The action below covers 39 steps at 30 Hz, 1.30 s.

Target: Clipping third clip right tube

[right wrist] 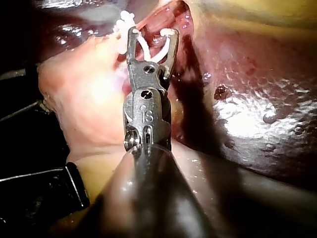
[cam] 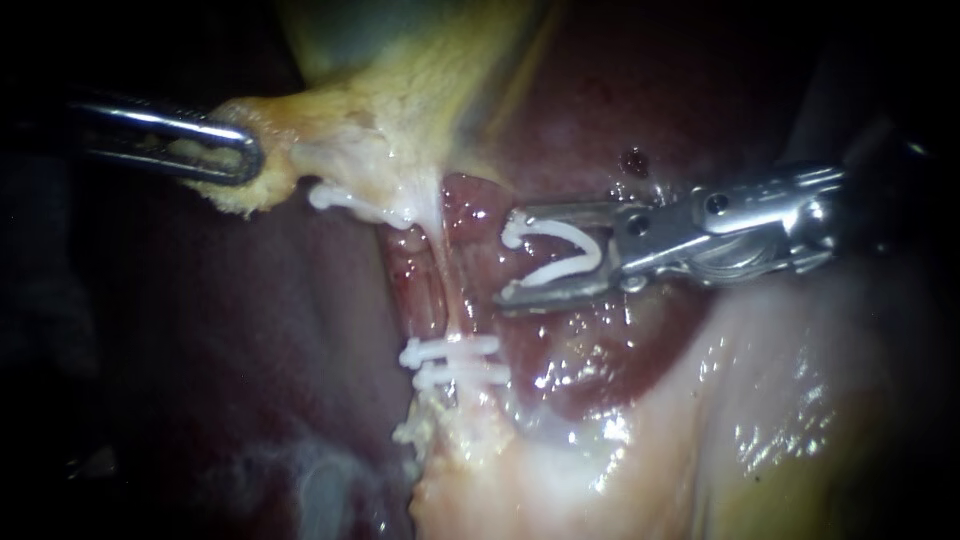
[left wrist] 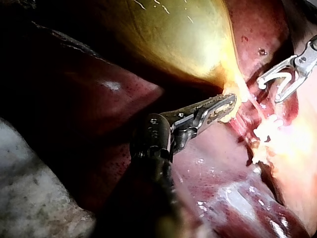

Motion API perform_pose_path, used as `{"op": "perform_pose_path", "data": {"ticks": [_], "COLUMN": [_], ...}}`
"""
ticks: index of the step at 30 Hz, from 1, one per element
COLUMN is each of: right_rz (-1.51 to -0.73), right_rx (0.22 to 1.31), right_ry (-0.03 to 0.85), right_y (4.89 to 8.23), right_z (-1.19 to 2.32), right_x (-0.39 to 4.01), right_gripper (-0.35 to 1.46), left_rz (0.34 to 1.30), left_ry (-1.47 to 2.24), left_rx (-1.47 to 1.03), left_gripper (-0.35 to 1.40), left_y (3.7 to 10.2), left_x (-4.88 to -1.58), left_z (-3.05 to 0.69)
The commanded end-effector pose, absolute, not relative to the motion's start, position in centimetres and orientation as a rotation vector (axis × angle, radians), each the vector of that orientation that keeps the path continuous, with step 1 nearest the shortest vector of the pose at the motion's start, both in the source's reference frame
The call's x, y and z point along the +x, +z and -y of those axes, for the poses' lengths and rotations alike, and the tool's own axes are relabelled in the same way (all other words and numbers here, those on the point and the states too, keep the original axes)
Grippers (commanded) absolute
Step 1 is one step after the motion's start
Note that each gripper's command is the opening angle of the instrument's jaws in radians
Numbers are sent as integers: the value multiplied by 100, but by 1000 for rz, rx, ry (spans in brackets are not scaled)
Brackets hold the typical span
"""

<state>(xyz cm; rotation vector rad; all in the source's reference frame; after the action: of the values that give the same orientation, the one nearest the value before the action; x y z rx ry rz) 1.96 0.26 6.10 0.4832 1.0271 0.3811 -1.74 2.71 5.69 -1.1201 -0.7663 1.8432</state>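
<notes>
In the endoscope view my left instrument [cam: 250,160] comes in from the left, its jaws shut on the yellowish gallbladder neck [cam: 330,140]. A reddish tube [cam: 418,285] and a thin pale strand [cam: 447,265] run down from that neck. Two white clips [cam: 450,362] cross them low down, and another clip [cam: 345,200] sits just below the neck. My right instrument [cam: 508,255] holds an open white clip [cam: 555,250] between its spread jaws, a little to the right of the tubes and not touching them. The left wrist view shows my left instrument [left wrist: 225,104] on the neck.
Dark red liver [cam: 250,330] lies on both sides of the tubes. Pale glistening tissue [cam: 700,420] fills the lower right. The yellow gallbladder [left wrist: 173,39] rises beyond my left instrument. In the right wrist view the loaded clip [right wrist: 151,49] points at the clipped tube [right wrist: 126,20].
</notes>
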Motion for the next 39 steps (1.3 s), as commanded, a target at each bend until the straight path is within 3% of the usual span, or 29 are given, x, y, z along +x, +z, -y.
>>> {"op": "perform_pose_path", "data": {"ticks": [1, 29, 39], "right_rz": [-1025, -1033, -1097], "right_rx": [491, 555, 611], "right_ry": [386, 415, 452], "right_y": [612, 660, 668], "right_z": [-27, -21, -17], "right_x": [199, 248, 267], "right_gripper": [50, 50, 50], "left_rz": [768, 769, 769], "left_ry": [1843, 1844, 1844], "left_rx": [-1120, -1121, -1121], "left_gripper": [-35, -35, -35], "left_y": [569, 569, 569], "left_x": [-174, -175, -175], "left_z": [-271, -270, -269]}}
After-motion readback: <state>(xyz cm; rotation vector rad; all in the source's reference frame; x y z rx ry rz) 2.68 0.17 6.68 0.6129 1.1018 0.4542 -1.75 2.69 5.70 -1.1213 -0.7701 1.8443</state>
